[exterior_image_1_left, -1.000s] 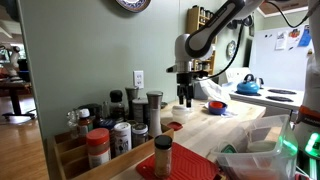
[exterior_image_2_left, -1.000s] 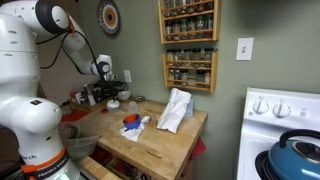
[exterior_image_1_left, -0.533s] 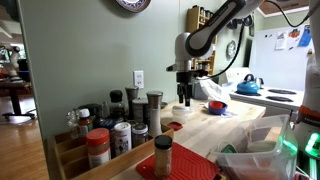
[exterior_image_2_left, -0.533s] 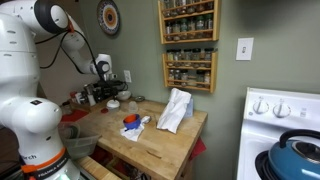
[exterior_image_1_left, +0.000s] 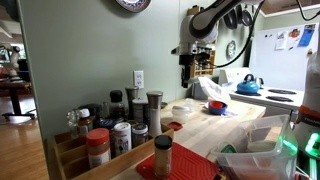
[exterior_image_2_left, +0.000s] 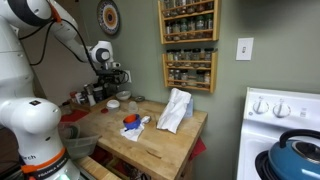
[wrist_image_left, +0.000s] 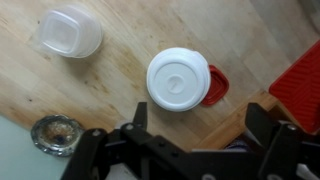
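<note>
**Open jaws hang high over the white round container**

The white round container (wrist_image_left: 178, 80) sits on the wooden surface (wrist_image_left: 120, 95) at the centre of the wrist view. A red piece (wrist_image_left: 216, 86) touches its right edge. The gripper (wrist_image_left: 197, 118) hangs above, jaws spread wide and empty at the bottom of the frame. A clear plastic tub (wrist_image_left: 70, 32) lies upper left, a small round jar (wrist_image_left: 55, 133) lower left and a red mat (wrist_image_left: 300, 85) at the right edge. In an exterior view the gripper (exterior_image_1_left: 186, 70) is well above the surface. As I judge it, nothing is grasped yet, so descent and closing remain undone.
</note>
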